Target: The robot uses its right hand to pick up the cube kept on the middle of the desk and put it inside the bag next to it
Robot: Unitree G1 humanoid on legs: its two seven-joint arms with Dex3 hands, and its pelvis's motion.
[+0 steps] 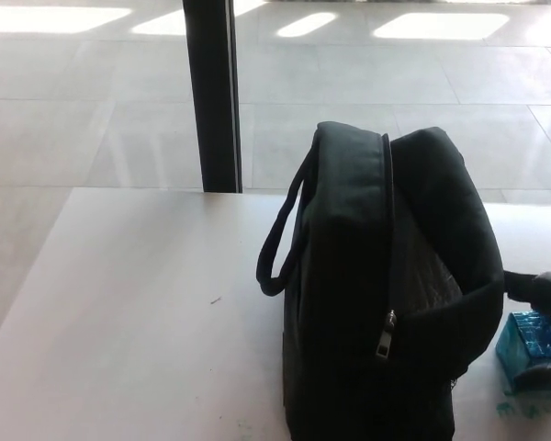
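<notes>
Just right of the bag (386, 294), the cube (525, 349) sits on the desk (129, 312). The right hand (544, 322) is around the cube, one finger above and one low on its right side; whether the grip is firm, one cannot tell.

Matt black woven cloth on the bag (367, 303), with a small metal zipper pull (387, 335). Translucent, glossy blue plastic on the cube (529, 347). Smooth, pale matt top on the desk (138, 303). Polished, reflective tiles on the floor (92, 110).
</notes>
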